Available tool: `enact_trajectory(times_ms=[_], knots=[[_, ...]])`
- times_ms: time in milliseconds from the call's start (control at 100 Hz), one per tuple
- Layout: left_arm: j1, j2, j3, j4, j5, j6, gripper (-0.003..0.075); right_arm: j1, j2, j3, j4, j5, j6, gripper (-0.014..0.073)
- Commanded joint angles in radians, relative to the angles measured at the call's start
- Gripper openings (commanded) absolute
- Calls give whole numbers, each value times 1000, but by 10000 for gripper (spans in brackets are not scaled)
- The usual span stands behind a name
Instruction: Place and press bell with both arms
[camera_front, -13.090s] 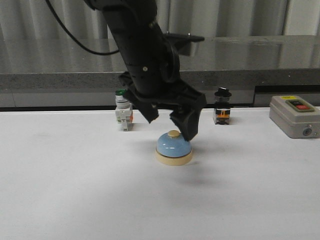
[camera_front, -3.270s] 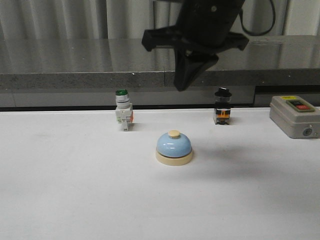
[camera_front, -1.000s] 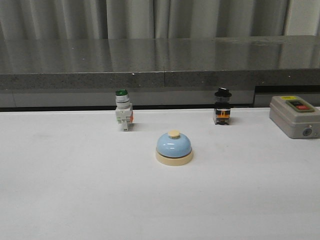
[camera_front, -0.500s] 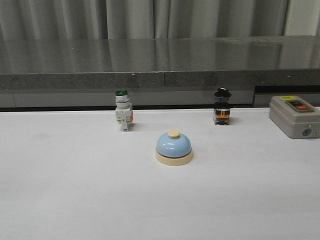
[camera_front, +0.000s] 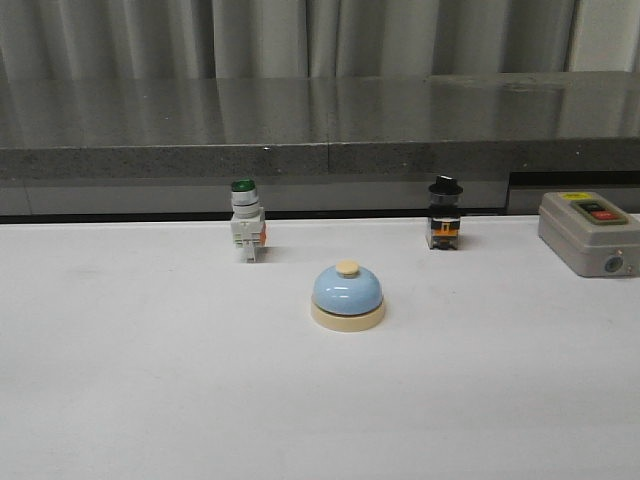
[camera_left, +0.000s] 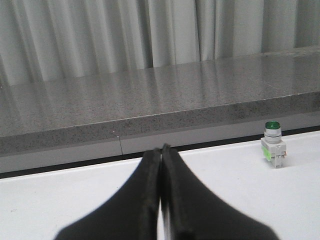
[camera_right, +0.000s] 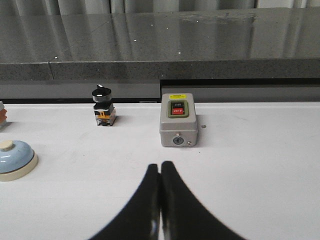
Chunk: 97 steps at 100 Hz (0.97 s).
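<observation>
The light-blue bell with cream base and cream button stands upright in the middle of the white table. It also shows at the edge of the right wrist view. Neither arm shows in the front view. My left gripper is shut and empty, with the bell out of its view. My right gripper is shut and empty, well apart from the bell.
A green-capped white pushbutton switch stands behind the bell to the left, also in the left wrist view. A black-knobbed switch stands behind to the right. A grey box with a red button sits at the far right. A dark stone ledge runs along the back.
Nothing differs over the last second. Earlier, a black arm hung over the bell; it has since left the front view, and the bell stays in place.
</observation>
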Motion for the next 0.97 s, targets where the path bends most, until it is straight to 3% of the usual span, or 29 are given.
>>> enact_trajectory(times_ms=[0, 960], knots=[[3, -30, 42, 1, -79, -10, -20, -7, -15, -6, -7, -110, -2, -69], [3, -30, 42, 1, -79, -10, -20, -7, -15, -1, -7, -135, -2, -69]])
